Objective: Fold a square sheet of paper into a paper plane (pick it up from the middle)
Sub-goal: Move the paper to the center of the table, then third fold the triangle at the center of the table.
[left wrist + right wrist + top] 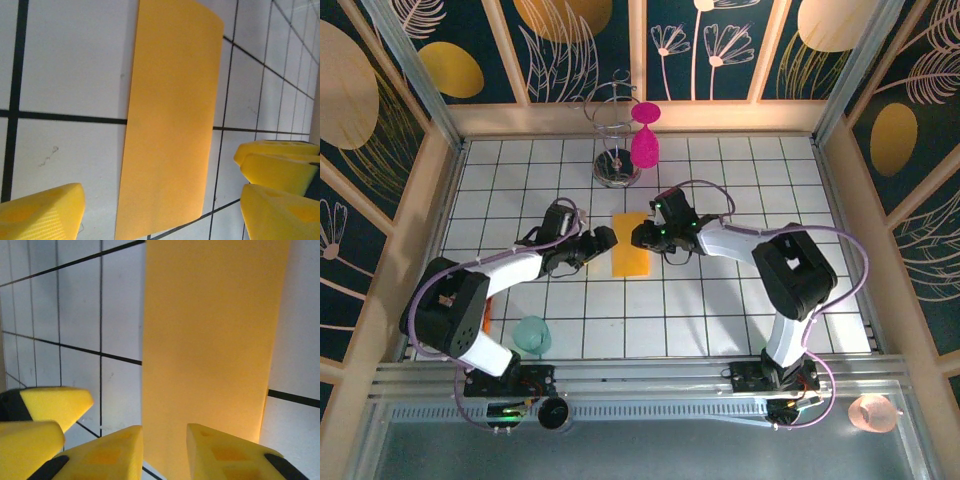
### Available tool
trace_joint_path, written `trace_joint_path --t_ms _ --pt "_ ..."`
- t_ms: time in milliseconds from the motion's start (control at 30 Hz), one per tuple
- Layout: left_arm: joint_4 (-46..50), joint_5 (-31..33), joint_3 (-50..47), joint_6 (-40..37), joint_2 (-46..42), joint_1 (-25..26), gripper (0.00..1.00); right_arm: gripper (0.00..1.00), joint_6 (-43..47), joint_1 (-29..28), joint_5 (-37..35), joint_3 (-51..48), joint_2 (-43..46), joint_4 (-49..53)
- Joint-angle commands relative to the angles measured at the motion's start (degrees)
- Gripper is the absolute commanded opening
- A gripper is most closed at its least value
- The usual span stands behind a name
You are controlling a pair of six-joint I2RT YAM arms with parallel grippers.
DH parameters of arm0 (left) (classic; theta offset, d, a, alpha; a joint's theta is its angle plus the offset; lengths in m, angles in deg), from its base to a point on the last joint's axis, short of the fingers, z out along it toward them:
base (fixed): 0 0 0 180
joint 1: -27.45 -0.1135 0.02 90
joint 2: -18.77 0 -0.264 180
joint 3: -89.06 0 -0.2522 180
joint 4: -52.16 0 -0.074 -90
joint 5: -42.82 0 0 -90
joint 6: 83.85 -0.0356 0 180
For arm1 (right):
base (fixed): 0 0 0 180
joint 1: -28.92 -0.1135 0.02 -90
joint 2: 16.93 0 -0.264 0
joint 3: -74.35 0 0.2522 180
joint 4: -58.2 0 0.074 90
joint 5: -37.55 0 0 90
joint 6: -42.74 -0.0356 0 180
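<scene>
The square sheet of paper (pixel 631 244) lies flat on the white tiled table (pixel 720 310) as a long orange-yellow rectangle, about one tile wide. My left gripper (pixel 603 241) sits at its left edge and my right gripper (pixel 642 236) at its right edge. In the left wrist view the paper (pixel 170 125) runs between my widely spread yellow fingers (pixel 42 212); the left gripper (pixel 162 192) is open. In the right wrist view the paper (pixel 210 340) lies under the right gripper (pixel 165 430), whose fingers (pixel 107 450) stand a narrow gap apart, gripping nothing.
A magenta goblet (pixel 645 140) hangs on a wire rack (pixel 616 160) at the back centre. A teal cup (pixel 532 334) stands by the left arm's base. A pink cup (pixel 873 412) sits beyond the front rail at the right. Wooden walls enclose the table.
</scene>
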State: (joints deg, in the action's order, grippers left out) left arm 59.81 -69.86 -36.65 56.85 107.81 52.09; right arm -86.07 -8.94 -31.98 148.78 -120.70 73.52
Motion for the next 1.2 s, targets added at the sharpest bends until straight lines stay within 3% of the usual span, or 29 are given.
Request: trace_joint_path --t_ms 0,367,633,933,1167 --pt "2.6 -0.5 1.9 0.2 1.8 1.4 0.76 0.27 -2.6 0.4 -1.5 1.6 -2.4 1.0" --pt "4.0 0.9 3.3 -0.3 5.0 3.8 0.53 0.25 -2.4 1.2 -1.1 1.4 -7.5 2.7" --pt "2.7 -1.0 3.0 -0.2 6.9 4.1 0.44 0.24 -2.1 1.7 -0.2 -0.6 -8.1 2.1" --pt "2.7 -0.5 3.1 -0.4 8.6 4.1 0.42 0.23 -1.9 1.9 0.1 -1.0 -8.1 2.0" --pt "-3.8 -6.5 2.2 2.4 8.8 4.1 0.4 0.22 -1.6 2.0 0.2 -1.1 -8.1 2.3"
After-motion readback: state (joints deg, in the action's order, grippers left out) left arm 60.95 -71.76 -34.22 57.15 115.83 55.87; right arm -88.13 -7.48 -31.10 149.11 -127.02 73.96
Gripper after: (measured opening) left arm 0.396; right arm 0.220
